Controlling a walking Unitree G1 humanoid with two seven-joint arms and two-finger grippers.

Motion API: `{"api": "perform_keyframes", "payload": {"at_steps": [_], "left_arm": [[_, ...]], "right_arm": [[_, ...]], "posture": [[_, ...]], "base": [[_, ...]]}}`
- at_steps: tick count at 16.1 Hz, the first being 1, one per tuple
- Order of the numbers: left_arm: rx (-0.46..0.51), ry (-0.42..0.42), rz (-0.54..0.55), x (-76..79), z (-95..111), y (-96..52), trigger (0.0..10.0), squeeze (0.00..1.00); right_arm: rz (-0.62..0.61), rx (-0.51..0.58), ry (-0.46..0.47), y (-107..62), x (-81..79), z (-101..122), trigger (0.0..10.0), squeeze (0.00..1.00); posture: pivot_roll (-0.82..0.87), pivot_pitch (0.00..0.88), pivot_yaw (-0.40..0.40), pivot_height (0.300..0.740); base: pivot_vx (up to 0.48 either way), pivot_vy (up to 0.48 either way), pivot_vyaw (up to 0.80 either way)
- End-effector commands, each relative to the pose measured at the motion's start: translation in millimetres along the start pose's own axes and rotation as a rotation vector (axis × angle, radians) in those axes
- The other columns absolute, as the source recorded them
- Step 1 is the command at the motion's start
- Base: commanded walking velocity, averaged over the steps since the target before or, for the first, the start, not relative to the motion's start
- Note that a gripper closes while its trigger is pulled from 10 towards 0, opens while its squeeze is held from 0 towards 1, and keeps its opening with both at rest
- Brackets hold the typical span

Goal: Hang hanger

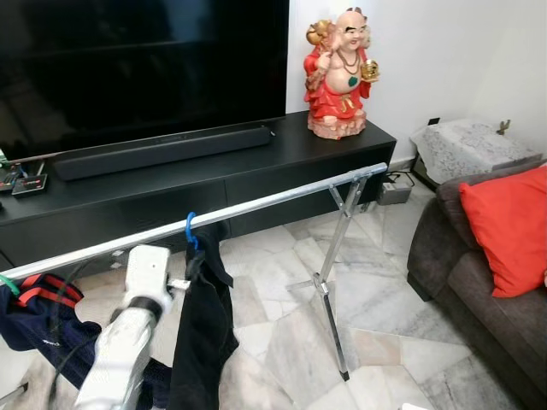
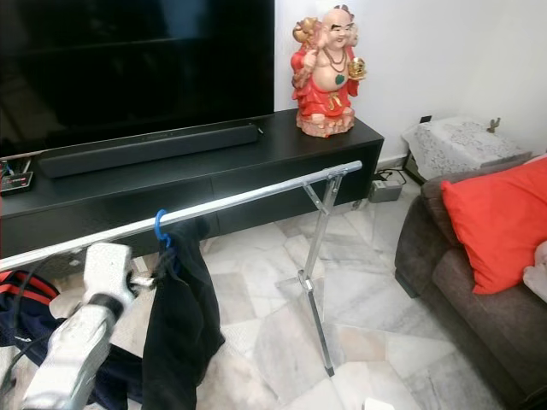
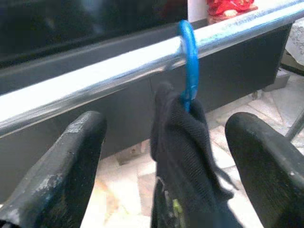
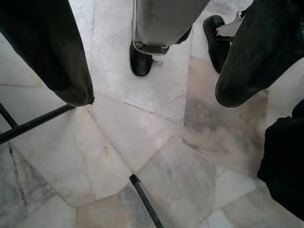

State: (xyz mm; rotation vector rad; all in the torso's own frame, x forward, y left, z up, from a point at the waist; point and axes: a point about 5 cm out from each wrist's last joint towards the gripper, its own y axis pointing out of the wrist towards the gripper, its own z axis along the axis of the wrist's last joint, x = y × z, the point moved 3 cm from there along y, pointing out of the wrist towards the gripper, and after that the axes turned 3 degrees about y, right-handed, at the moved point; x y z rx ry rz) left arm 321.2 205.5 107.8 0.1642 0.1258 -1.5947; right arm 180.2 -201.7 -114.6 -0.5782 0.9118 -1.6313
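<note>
Already the blue hanger [image 3: 188,57] has its hook over the silver rail [image 1: 256,203] of the clothes rack, with a black garment [image 1: 203,333] draped from it down toward the marble floor [image 1: 282,282]. Just beside it, the left gripper [image 3: 166,156] sits with its two black fingers [image 3: 71,156] spread wide on either side of the garment's top, touching neither cloth nor hook. Along the rail toward its far end, by the rack's upright leg [image 1: 333,273], the bar runs bare. Further along the other way hangs a navy garment with red stripes [image 1: 38,316]. Beyond the rail stands a black TV cabinet [image 1: 256,162]; a grey sofa [image 1: 479,282] edges the floor. Pointing down at the tiles, the right gripper [image 4: 152,71] has its fingers parted and empty.
</note>
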Motion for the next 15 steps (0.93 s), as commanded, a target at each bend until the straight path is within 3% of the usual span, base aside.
{"api": "perform_keyframes", "payload": {"at_steps": [1, 3, 5, 6, 8, 9, 12, 15], "left_arm": [[0.037, 0.020, 0.015, -9.8, 6, -9.0, 10.0, 0.00], [0.004, 0.082, 0.001, -16.0, -7, -22.2, 10.0, 0.00], [-0.083, 0.165, 0.035, -35.8, -31, -36.8, 10.0, 0.00], [-0.194, 0.190, 0.100, -53.5, -61, -51.9, 10.0, 0.00], [-0.271, 0.186, 0.131, -60.7, -81, -63.4, 10.0, 0.00], [-0.378, 0.172, 0.157, -64.9, -108, -79.4, 10.0, 0.00], [-0.547, 0.147, 0.171, -62.5, -148, -108.6, 10.0, 0.00], [-0.706, 0.114, 0.103, -44.9, -178, -126.6, 10.0, 0.00]], "right_arm": [[-0.004, -0.013, -0.002, -1.1, 3.6, -4, 10.0, 0.00], [-0.004, -0.015, -0.003, -1.1, 3.7, -4, 10.0, 0.00], [0.006, -0.004, -0.004, 1.6, -4.1, 3, 10.0, 0.00], [0.017, 0.004, -0.006, 3.6, -14.0, 8, 10.0, 0.00], [0.022, 0.005, -0.007, 4.2, -19.4, 9, 10.0, 0.00], [0.022, 0.004, -0.005, 4.3, -22.1, 8, 10.0, 0.00], [0.019, 0.004, -0.001, 4.2, -24.4, 7, 10.0, 0.00], [0.005, 0.006, 0.000, 2.3, -8.9, 5, 10.0, 0.00]], "posture": [[0.05, 0.000, 0.041, 0.740], [0.05, 0.000, 0.041, 0.740], [0.07, 0.000, 0.042, 0.740], [0.07, 0.000, 0.041, 0.740], [0.07, 0.000, 0.039, 0.740], [0.07, 0.000, 0.042, 0.740], [0.06, 0.000, 0.044, 0.740], [0.06, 0.000, 0.043, 0.740]], "base": [[0.000, 0.000, 0.00], [0.000, 0.000, 0.00], [0.000, 0.000, 0.00], [0.000, 0.000, 0.00], [0.000, 0.000, 0.00], [0.000, 0.000, 0.00], [0.000, 0.000, 0.00], [0.000, 0.000, 0.00]]}}
